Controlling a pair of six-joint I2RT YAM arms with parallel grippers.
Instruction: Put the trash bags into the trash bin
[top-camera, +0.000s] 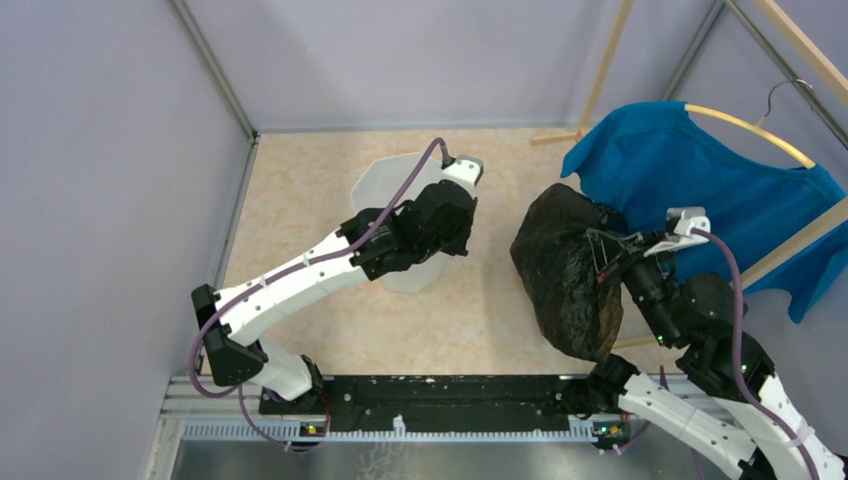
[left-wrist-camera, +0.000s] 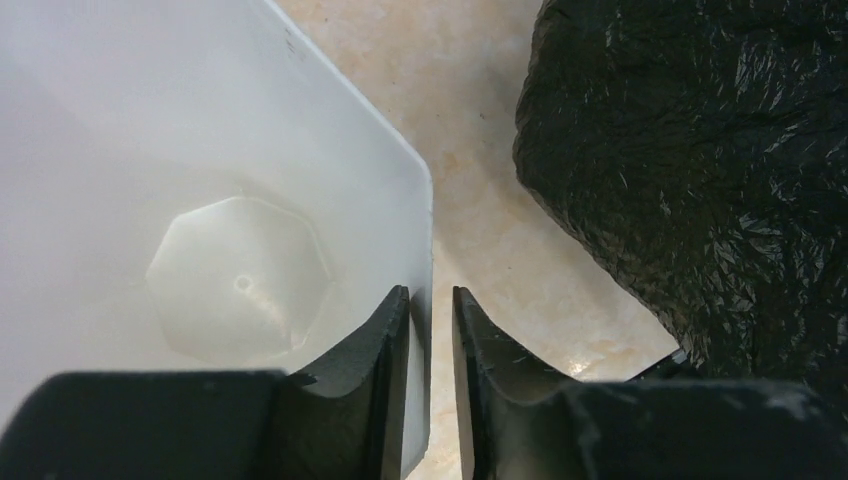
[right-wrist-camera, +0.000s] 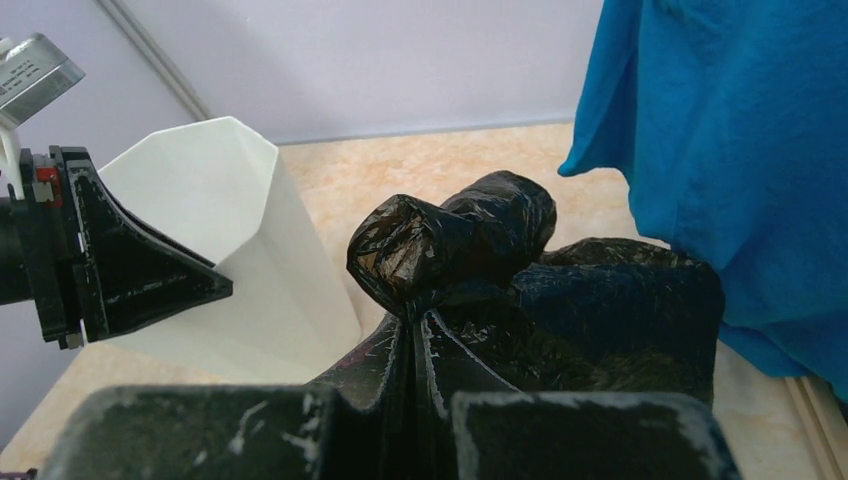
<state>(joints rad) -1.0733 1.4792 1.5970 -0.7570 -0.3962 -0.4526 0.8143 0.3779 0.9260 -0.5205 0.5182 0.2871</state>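
- The right claw is clenched on a twisted fold of the black trash bag. Its own wrist camera shows the two fingers pressed together with plastic pinched between them. A knotted lump of bag sticks up just past the tips.
- From overhead that pinch cannot be made out. The bag shows there as one big crumpled mass in front of the right wrist, right of the middle of the table.
- The left claw stands slightly parted, astride the rim of the white bin, with one finger inside and one outside.
- A sliver of tan table shows between the outer finger and the bin wall, so the claw is loose around the wall, not squeezing it.
- Only the left wrist camera looks down inside the bin, as far as its many-sided bottom. The overhead view has the left arm lying across much of the opening.
- The bag is outside the bin, to its right, with a strip of table between them. Both wrist views show that gap.
- A blue shirt hangs on a hanger at the far right, just behind the bag. It fills the right side of the right wrist view.
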